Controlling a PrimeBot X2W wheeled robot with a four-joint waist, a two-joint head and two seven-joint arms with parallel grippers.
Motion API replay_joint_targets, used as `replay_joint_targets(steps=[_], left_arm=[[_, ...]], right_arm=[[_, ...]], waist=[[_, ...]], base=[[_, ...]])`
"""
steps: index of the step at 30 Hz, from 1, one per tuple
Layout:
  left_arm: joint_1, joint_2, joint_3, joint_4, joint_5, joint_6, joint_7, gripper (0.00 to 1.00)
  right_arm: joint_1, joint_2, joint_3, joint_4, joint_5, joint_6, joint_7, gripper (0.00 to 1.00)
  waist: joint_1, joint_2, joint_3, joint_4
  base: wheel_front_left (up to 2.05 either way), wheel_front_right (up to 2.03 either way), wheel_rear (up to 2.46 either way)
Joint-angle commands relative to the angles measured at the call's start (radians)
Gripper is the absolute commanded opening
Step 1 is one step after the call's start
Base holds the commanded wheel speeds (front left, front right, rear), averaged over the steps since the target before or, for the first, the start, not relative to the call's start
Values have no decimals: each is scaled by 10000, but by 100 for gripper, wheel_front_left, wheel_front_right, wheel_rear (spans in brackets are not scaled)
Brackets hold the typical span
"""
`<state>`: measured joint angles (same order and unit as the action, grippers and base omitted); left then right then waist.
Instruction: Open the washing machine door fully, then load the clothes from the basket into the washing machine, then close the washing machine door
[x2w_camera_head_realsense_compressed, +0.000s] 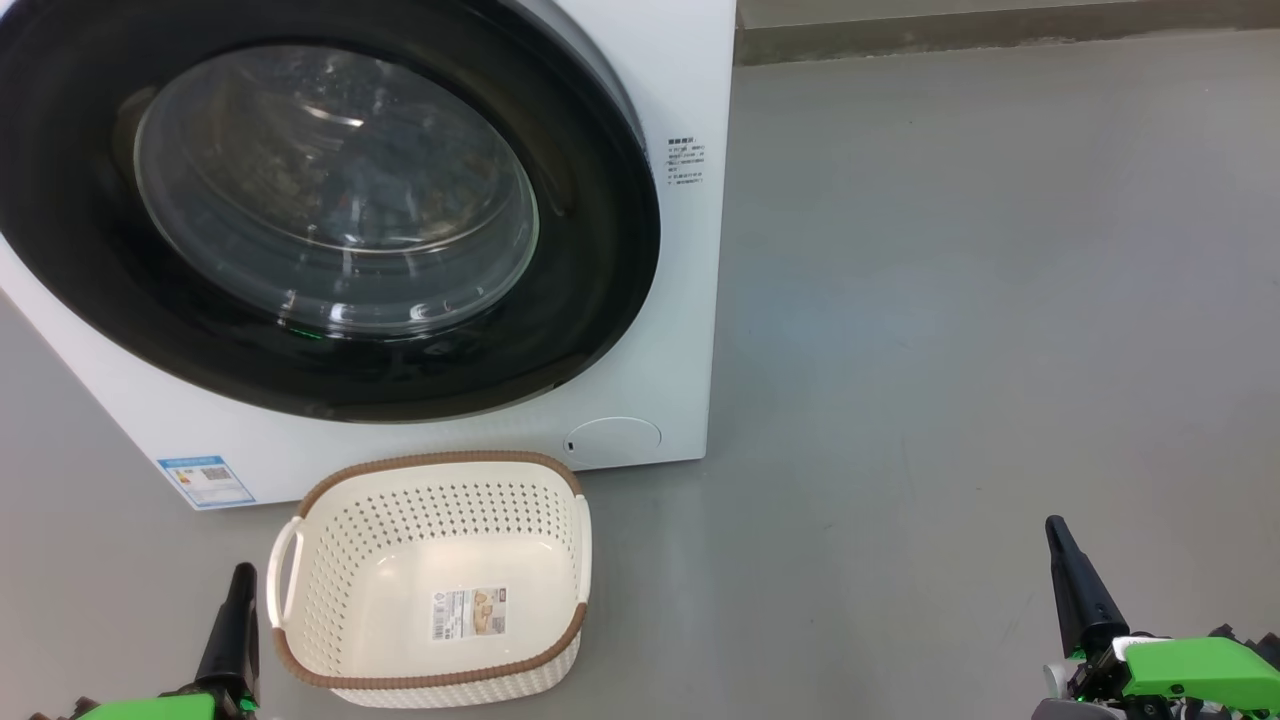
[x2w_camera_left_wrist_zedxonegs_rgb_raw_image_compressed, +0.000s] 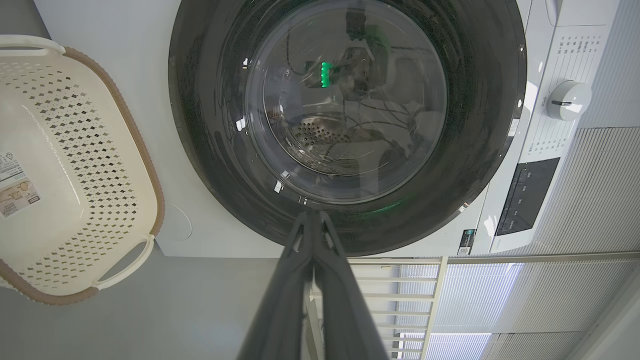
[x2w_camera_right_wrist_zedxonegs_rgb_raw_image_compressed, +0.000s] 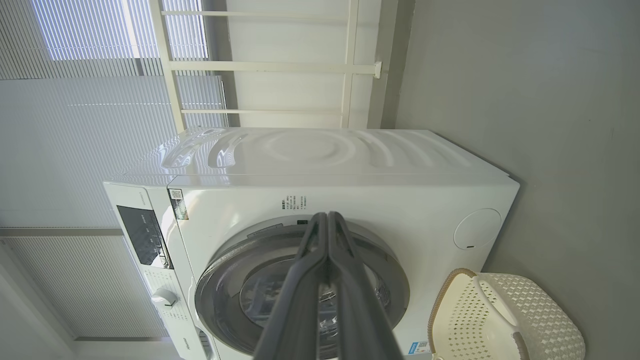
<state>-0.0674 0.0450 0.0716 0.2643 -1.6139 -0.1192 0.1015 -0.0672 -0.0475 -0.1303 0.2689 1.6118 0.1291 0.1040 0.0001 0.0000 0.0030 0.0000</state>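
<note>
My left gripper (x2w_camera_head_realsense_compressed: 243, 572) and right gripper (x2w_camera_head_realsense_compressed: 1055, 527) are both pinched closed, holding nothing. The washing machine door (x2w_camera_head_realsense_compressed: 600, 250) sits shut on the washing machine (x2w_camera_head_realsense_compressed: 690, 300), the empty basket (x2w_camera_head_realsense_compressed: 440, 460) just before it; mottled shapes inside may be the clothes (x2w_camera_head_realsense_compressed: 385, 200).

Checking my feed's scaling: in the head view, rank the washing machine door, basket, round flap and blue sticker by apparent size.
1. washing machine door, largest even though the frame crops it.
2. basket.
3. round flap and blue sticker look about alike, so I won't rank them.
</note>
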Motion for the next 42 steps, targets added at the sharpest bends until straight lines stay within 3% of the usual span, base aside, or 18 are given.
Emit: replay_joint_targets(steps=[1, 42], left_arm=[[-400, 113, 345, -192, -11, -115, 55, 0], [-403, 86, 384, -192, 22, -115, 86, 0]], right_arm=[[-404, -69, 214, -244, 9, 16, 52, 0], [-406, -50, 187, -242, -14, 16, 74, 0]], waist=[[0, 0, 0, 0], [0, 0, 0, 0]], base=[[0, 0, 0], [0, 0, 0]])
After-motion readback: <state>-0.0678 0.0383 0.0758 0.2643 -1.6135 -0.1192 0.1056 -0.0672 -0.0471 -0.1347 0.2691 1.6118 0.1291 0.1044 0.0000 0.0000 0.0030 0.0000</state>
